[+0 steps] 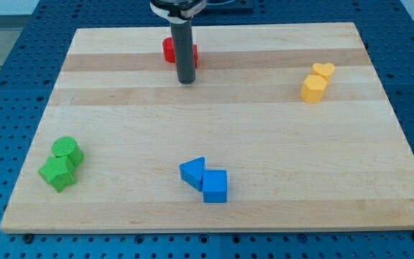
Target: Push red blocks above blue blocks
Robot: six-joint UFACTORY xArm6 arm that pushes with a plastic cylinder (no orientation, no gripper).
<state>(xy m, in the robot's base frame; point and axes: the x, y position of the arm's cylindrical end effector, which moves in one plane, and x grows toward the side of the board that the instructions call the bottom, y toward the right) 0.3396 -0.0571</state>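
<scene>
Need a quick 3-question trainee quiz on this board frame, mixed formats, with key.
1. True or false: the red blocks lie nearer the view's top than the blue triangular block and the blue cube.
2. Which pair sits at the view's left of the wooden board? A) yellow blocks B) green blocks C) blue blocks
3. Fill in: my tip on the dark rod stands just below the ___ blocks.

Key
1. True.
2. B: the green blocks; the yellow blocks sit at the right.
3. red.
</scene>
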